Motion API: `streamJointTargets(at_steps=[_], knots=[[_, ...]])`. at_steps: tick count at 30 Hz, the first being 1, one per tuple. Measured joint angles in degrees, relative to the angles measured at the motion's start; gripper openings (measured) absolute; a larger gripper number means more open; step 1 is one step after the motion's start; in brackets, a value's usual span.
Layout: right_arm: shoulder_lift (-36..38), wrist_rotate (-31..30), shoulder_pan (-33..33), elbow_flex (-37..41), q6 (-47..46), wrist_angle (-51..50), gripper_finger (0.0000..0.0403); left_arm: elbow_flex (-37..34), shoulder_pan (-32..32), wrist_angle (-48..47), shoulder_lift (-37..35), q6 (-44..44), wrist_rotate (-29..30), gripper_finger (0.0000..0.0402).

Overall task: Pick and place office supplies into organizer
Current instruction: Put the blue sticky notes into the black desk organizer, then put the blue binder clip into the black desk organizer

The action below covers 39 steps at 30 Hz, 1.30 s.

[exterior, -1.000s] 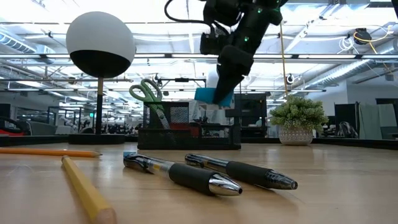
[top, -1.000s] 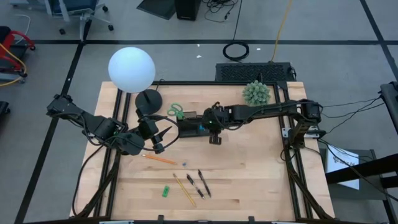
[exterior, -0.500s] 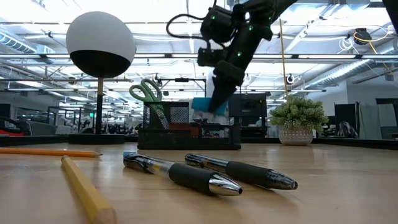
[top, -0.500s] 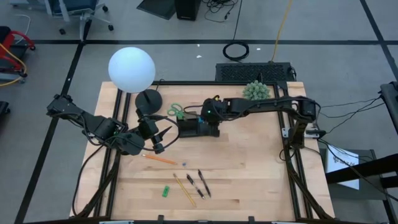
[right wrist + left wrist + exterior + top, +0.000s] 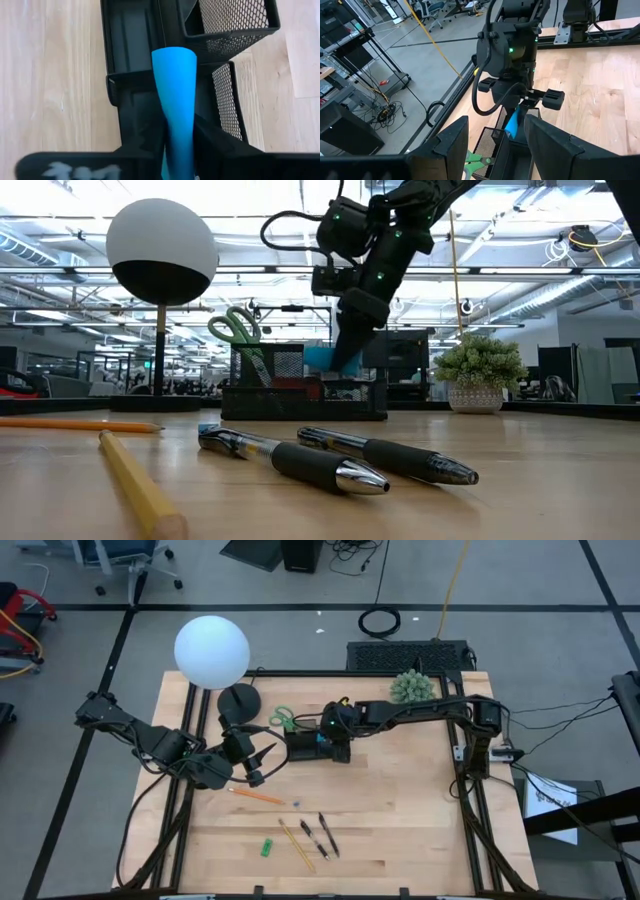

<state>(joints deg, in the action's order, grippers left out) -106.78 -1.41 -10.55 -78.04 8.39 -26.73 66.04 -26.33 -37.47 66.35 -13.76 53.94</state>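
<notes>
My right gripper hangs over the black organizer, opening on the blue sticky pad. In the low view the pad dips behind the organizer's mesh wall. Green-handled scissors stand in the organizer, handles up. My left gripper waits open, to the organizer's left. On the near half of the table lie an orange pencil, a yellow pencil, two dark pens and a small green piece. My right gripper is letting go of the blue sticky pad between its two fingers, at the pad's upper end. The fingers slant down from the table's right. The pad shows edge-on and slightly bowed, its free end low over an organizer compartment, clear of the table.
A lamp with a white globe and a round black base stands at the far left, close to the organizer. A green spiky plant sits at the far right. Bare wood lies at the table's right and near right.
My right gripper has gone toward the table's left edge and down, carrying the blue pad from above the organizer's right end to lower over its compartments. The pad's lower end now sinks behind the mesh wall in the low view.
</notes>
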Motion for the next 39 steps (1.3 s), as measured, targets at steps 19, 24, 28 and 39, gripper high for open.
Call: streamJointTargets(at_steps=[19, 24, 28, 39], knots=[[0.00, 0.00, 0.11, 0.00, -0.02, -3.67, 0.0271, 0.00, -0.02, 0.00, 0.00, 0.05, 0.00, 0.0195], [0.00, -0.10, 0.11, 0.02, -0.09, -2.76, 0.0295, 0.00, 0.00, -0.02, 0.02, 0.04, 0.00, 0.0195], [0.00, 0.01, 0.46, 0.02, -0.46, -1.56, 0.0296, 0.00, 0.00, -0.02, 0.00, 0.05, 0.00, 0.0195], [0.00, 0.00, 3.59, 0.02, -7.14, 3.65, 0.0283, 0.00, -0.01, -0.05, 0.00, 0.37, 0.00, 0.0195]])
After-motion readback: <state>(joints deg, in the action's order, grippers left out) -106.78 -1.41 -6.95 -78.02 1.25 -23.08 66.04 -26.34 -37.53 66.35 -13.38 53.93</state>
